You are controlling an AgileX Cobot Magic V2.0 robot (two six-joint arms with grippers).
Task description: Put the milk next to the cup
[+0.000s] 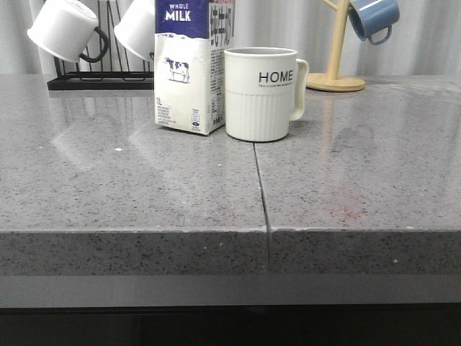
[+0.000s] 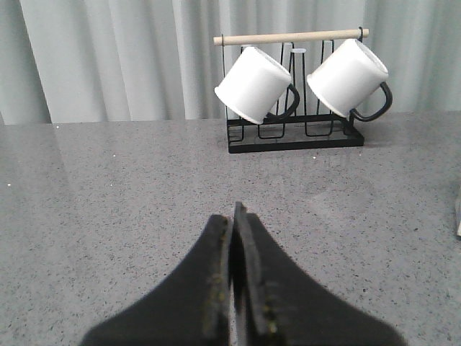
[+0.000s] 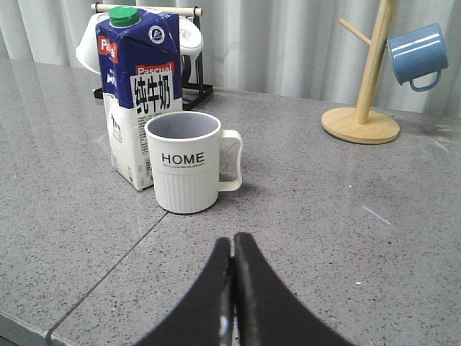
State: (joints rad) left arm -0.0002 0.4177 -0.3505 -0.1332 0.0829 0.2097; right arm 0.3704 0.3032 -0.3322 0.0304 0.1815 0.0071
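The milk (image 1: 189, 68) stands up straight on the gray table (image 1: 108, 187), just beside the cup (image 1: 261, 94), on its left side in the front view. The cup's handle points away from the milk. The left claw (image 2: 235, 216) is pressed together and holds nothing. The right claw (image 3: 232, 249) is pressed together too, empty, near the cup but not touching it.

One milk carton (image 1: 189, 68) is standing on the counter, along with one ribbed "HOME" mug (image 1: 261, 94). Two plain white mugs (image 2: 256, 85) (image 2: 348, 78) are hanging on one black wire rack (image 2: 292, 137). One blue mug (image 3: 417, 55) is hanging on one wooden mug tree (image 3: 362, 108).
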